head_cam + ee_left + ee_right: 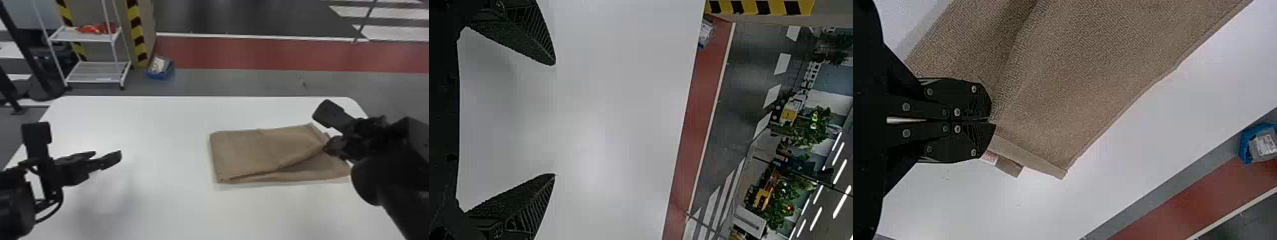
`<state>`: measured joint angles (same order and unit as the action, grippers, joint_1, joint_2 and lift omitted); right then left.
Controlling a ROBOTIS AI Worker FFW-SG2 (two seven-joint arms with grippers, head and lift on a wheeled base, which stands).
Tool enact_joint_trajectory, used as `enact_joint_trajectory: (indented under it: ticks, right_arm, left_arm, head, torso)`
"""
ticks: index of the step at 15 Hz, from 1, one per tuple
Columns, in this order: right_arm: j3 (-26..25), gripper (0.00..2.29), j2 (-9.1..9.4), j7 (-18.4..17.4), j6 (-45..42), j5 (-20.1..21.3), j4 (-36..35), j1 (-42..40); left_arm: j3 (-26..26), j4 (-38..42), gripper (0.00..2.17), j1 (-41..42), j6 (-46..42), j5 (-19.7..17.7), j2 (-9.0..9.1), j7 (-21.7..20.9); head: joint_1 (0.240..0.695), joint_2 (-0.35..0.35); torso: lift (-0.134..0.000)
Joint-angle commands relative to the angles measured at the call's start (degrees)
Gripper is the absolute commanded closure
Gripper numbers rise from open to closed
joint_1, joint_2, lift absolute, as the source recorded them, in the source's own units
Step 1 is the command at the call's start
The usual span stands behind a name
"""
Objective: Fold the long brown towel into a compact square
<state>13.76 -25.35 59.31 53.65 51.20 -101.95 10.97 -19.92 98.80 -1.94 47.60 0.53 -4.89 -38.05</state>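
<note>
Left gripper [108,155], black with two flat fingers: over the near left part of the table, above the bare surface and well apart from the towel. Its fingers stood wide apart in the left wrist view, with nothing between them.

Right gripper [327,148], also black and two-fingered: at the towel's right end. The right wrist view had its fingers closed together, tips pinching the cloth, with a crease running from them.

Brown rectangular terry towel [265,148]: on the right half of the table, folded in layers. The upper layer's near edge slanted up from the near left corner to the right gripper; a lower layer showed beneath, nearer the table's near side. A small pale label [989,157] stuck out from the hem beside the right gripper's fingers.

White smooth table [134,118], far corners rounded: under the towel and both grippers.

Beyond the table: grey floor [239,83], then a blue open box [159,75] with pale contents. To its left, a white metal shelf cart [97,78] with red items [95,28] on its upper shelf, and a yellow-and-black striped strip [137,33] behind. Farther off, a red floor band [271,54] edged in white.
</note>
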Motion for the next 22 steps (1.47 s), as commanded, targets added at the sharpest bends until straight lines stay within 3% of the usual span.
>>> enact_joint_trajectory:
  ticks: [1,3,6,9,13,16,22]
  right_arm:
    - [-2.87,1.54,-2.07,1.43,0.28,-1.11,-6.68,-3.5]
    - [-4.71,1.54,-4.89,3.27,0.63,-0.32,-11.07,-8.24]
    - [-7.52,1.54,-5.68,3.89,-0.43,0.91,-10.28,-11.32]
    - [-7.08,1.54,-4.71,3.54,-0.78,0.65,-10.02,-11.5]
    - [-6.47,1.54,-3.22,4.15,-0.25,-2.43,-10.63,-10.35]
    - [-3.57,1.54,-2.16,6.26,0.45,-1.99,-12.83,-10.44]
    - [-1.72,1.54,-2.07,10.3,1.15,-0.67,-16.17,-11.76]
  left_arm:
    - [0.06,0.17,0.09,0.0,0.0,0.0,-0.03,-0.1]
    - [0.06,0.08,0.09,0.09,0.0,0.0,-0.03,-0.1]
    - [0.59,-0.36,0.09,0.0,-0.17,0.0,-0.03,0.17]
    - [1.38,-0.54,0.09,-0.09,-0.88,0.0,0.05,0.26]
    - [1.29,-0.01,0.09,0.71,-0.88,0.0,0.05,0.08]
    - [0.76,0.08,0.09,0.71,-0.88,-0.09,0.05,-0.1]
    - [0.85,0.69,0.09,0.88,-0.7,-0.44,0.05,-0.27]
  head:
    - [0.695,-0.038]
    - [0.695,-0.039]
    - [0.695,-0.061]
    - [0.695,-0.097]
    - [0.695,-0.093]
    - [0.695,-0.059]
    - [0.695,0.014]
  torso:
    - [-0.124]
    - [-0.124]
    - [-0.124]
    - [-0.124]
    - [-0.124]
    - [-0.124]
    - [-0.124]
